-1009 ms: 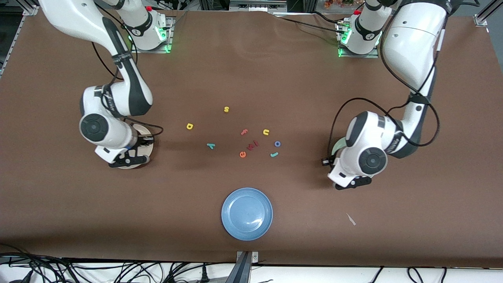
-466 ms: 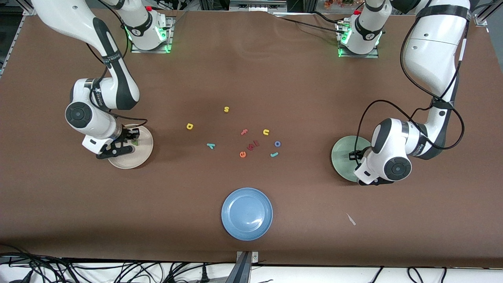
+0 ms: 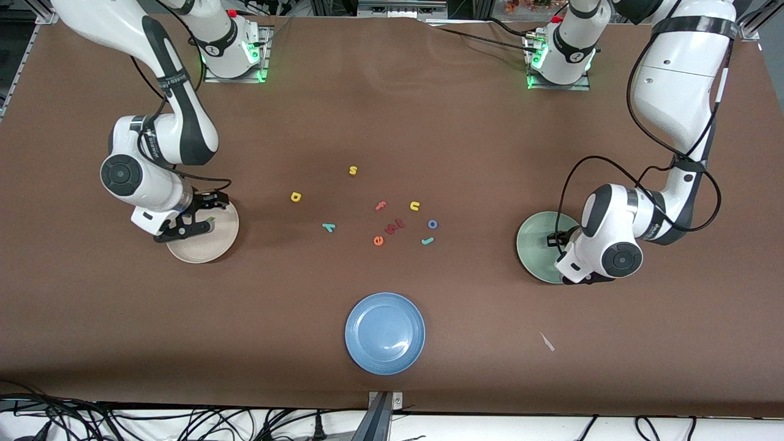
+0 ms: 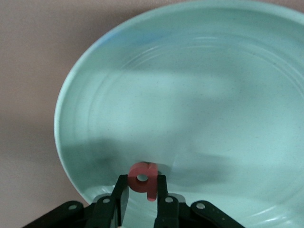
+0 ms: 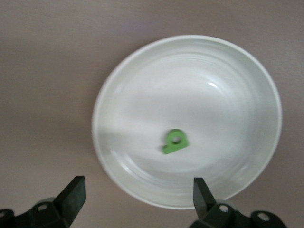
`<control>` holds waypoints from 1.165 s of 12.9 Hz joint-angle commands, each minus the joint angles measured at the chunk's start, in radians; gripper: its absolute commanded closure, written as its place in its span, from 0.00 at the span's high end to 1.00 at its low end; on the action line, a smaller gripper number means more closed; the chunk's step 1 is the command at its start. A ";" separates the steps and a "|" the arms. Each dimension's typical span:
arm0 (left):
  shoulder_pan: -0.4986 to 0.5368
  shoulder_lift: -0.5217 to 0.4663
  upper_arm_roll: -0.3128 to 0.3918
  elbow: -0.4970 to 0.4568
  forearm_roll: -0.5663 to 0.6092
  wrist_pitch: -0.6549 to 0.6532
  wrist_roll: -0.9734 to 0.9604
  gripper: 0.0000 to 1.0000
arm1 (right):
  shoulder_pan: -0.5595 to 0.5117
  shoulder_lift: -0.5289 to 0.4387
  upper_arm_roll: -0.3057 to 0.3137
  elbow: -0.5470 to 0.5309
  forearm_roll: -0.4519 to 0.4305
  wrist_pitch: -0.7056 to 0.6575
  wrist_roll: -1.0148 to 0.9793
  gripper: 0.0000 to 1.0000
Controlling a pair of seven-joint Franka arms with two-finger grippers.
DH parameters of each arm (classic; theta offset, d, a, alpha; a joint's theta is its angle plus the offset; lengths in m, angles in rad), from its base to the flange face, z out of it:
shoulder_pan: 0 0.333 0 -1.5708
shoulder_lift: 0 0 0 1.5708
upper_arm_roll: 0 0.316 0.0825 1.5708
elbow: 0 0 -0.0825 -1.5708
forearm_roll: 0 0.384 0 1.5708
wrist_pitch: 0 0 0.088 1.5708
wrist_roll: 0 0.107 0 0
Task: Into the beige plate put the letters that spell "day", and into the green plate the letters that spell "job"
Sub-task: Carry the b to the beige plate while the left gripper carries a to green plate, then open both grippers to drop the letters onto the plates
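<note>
Brown table [image 3: 392, 110]: left gripper [image 4: 142, 197] is pinching red b [image 4: 144, 179] directly over green plate [image 4: 199, 85]; right gripper [image 5: 135, 194] is hanging wide above beige plate [image 5: 237, 85], green letter [image 5: 175, 141] lying inside.

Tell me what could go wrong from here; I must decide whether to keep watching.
1. The left claw holds the red b over the green plate's middle; released there, it might bounce out.
2. The open right claw hangs over the green d in the beige plate; dipping could knock it.
</note>
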 commanded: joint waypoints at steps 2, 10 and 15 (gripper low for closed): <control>0.009 -0.024 -0.011 -0.019 0.032 0.006 0.010 1.00 | 0.002 -0.044 0.088 -0.011 0.023 -0.059 -0.008 1.00; -0.025 -0.107 -0.139 0.030 0.013 -0.047 -0.006 1.00 | 0.005 -0.061 0.237 -0.068 -0.022 0.068 -0.075 1.00; -0.089 -0.073 -0.216 0.056 -0.042 0.039 -0.007 1.00 | 0.037 -0.040 0.238 -0.096 -0.101 0.167 -0.275 1.00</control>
